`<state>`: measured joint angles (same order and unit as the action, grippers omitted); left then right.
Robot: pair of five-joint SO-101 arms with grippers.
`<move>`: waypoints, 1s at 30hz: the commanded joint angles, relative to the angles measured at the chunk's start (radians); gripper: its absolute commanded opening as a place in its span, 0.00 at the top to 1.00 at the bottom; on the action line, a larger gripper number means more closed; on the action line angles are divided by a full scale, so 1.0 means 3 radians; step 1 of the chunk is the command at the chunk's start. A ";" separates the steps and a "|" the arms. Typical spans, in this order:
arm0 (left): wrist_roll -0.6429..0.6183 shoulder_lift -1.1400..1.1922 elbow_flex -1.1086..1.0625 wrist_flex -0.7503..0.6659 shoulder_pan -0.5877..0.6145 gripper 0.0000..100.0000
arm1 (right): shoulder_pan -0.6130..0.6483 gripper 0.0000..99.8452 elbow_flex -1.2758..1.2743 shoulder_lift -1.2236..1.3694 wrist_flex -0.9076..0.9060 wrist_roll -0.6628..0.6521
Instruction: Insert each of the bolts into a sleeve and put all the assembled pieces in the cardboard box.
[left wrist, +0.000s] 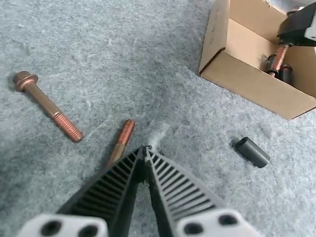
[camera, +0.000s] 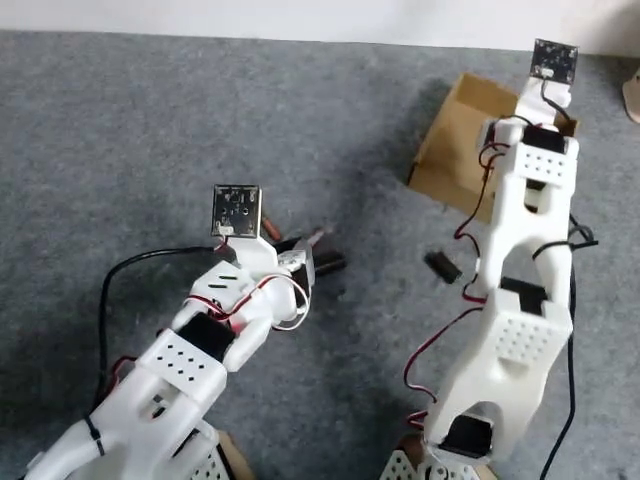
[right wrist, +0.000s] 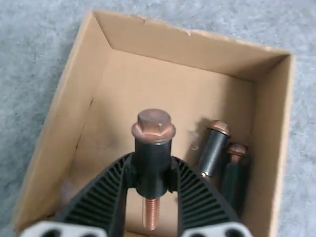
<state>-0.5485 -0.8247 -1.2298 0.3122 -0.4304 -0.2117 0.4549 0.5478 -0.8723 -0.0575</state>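
Sleeved bolt [right wrist: 153, 127] clamped in my right end effector [right wrist: 150, 164] above cardboard box [right wrist: 197, 45]; high release could bounce it out. Left end effector [left wrist: 146, 150] together.

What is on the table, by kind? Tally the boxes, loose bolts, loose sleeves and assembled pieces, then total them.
Brown cardboard boxes: 1
Loose copper-coloured metal bolts: 2
Loose black cylindrical sleeves: 1
Assembled bolt-in-sleeve pieces: 3, two lying in the box, one held in the right pincer
Total: 7
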 commanded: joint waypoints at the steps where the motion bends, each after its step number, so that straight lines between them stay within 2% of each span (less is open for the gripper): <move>1: -0.0015 -0.0018 0.0069 0.0000 0.0033 0.99 | -0.0043 1.00 0.0437 0.0110 0.0013 0.0072; 12: -0.0010 -0.0018 0.0064 0.0000 0.0028 0.99 | -0.0100 1.00 0.0903 0.0862 -0.0003 0.0174; 22: -0.0005 -0.0018 0.0064 0.0000 0.0028 0.99 | -0.0156 0.99 0.0928 0.1046 -0.0003 0.0430; 27: -0.0010 -0.0018 0.0064 0.0000 0.0028 0.99 | -0.0176 0.88 0.0928 0.1036 -0.0008 0.0409; 30: -0.0010 -0.0018 0.0064 0.0000 0.0028 0.99 | -0.0176 0.88 0.0933 0.1031 -0.0008 0.0404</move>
<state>-0.5485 -0.8247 -1.2298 0.3122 -0.4304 -0.2363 0.6820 0.8884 -0.8723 0.0652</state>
